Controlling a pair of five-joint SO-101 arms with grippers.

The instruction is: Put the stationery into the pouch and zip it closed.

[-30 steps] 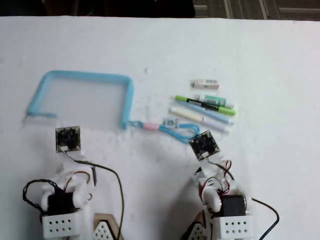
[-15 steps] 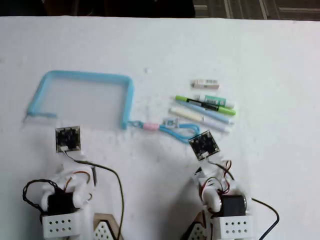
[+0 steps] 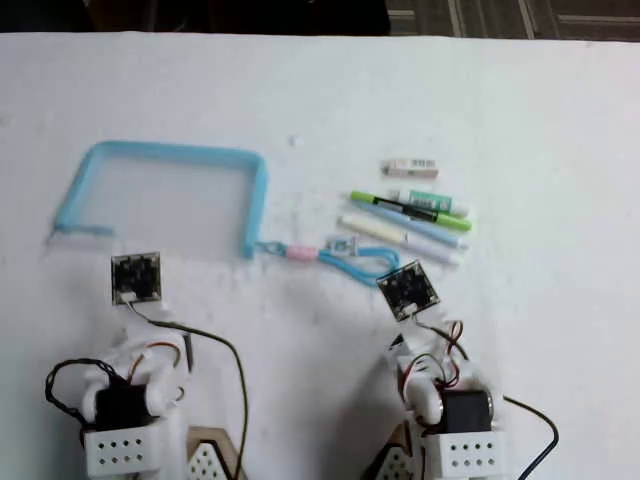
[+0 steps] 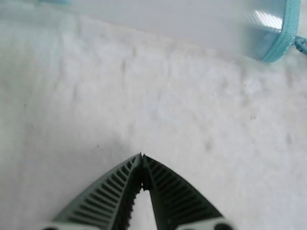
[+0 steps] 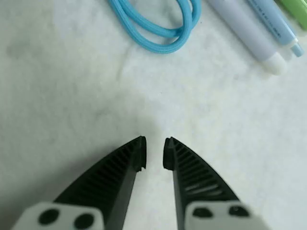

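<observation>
The pouch (image 3: 170, 205) lies flat at left centre of the high view. It is clear, with blue trim on three sides; the side nearest the arms shows no trim and is probably its mouth. A blue cord (image 3: 350, 262) runs from its lower right corner toward the pens (image 3: 405, 220), a fanned cluster right of centre, with an eraser (image 3: 411, 168) just above them.

Nothing has shifted over the last second: stationery, pouch and both arms sit as before, so packing has not begun.

The left gripper (image 4: 142, 160), tips pressed together and empty, hangs just below the pouch. The right gripper (image 5: 154, 153), slightly parted and empty, hangs near the cord's loop.
</observation>
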